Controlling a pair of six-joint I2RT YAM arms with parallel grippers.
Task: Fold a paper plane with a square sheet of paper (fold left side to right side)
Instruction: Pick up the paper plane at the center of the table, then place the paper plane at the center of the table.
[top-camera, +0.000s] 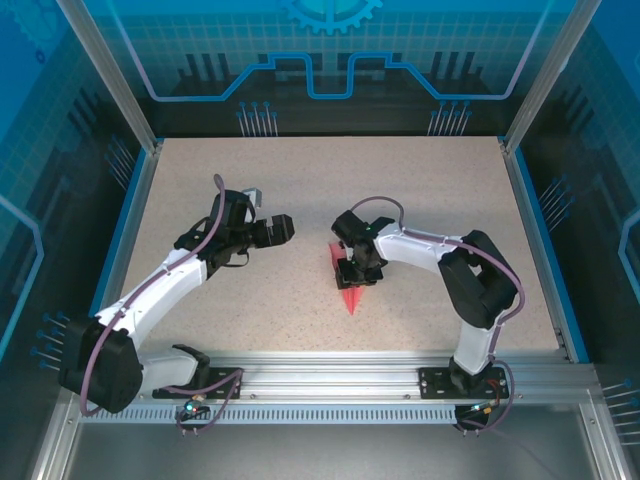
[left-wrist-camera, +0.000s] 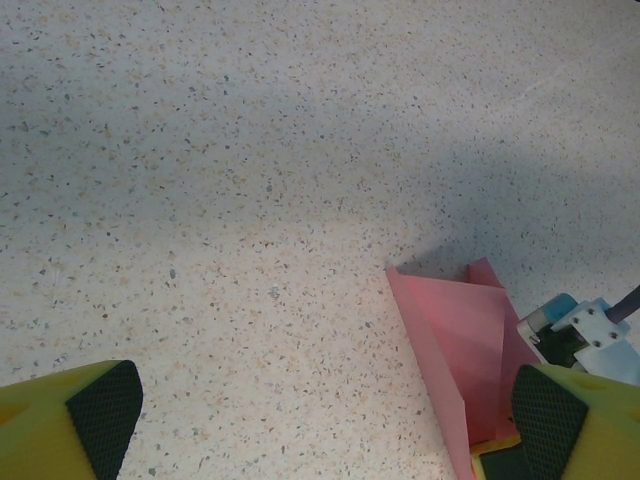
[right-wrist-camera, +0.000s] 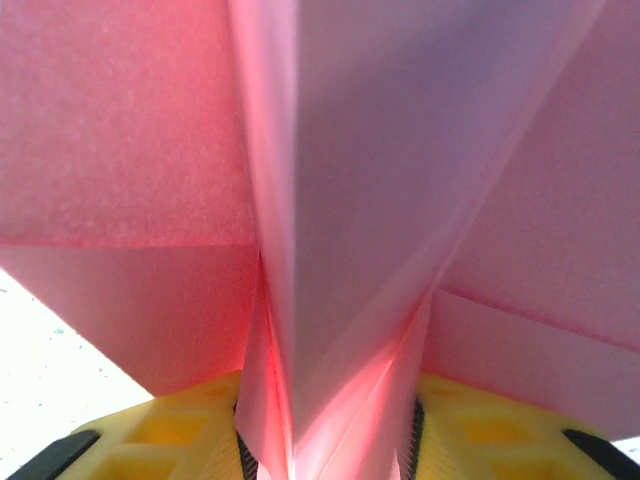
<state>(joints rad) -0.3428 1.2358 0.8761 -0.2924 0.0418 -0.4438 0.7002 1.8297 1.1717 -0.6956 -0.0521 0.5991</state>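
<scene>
Right tool part open around the paper plane at mid-worktop

The right tool (top-camera: 358, 272) has the folded pink-red paper plane (top-camera: 350, 299) between its part-open yellow fingers (right-wrist-camera: 190, 432), the sharp tip pointing to the near edge of the speckled worktop (top-camera: 420, 190). The left tool (top-camera: 283, 230) hangs just left of it, its jaws spread wide and holding nothing.
</scene>
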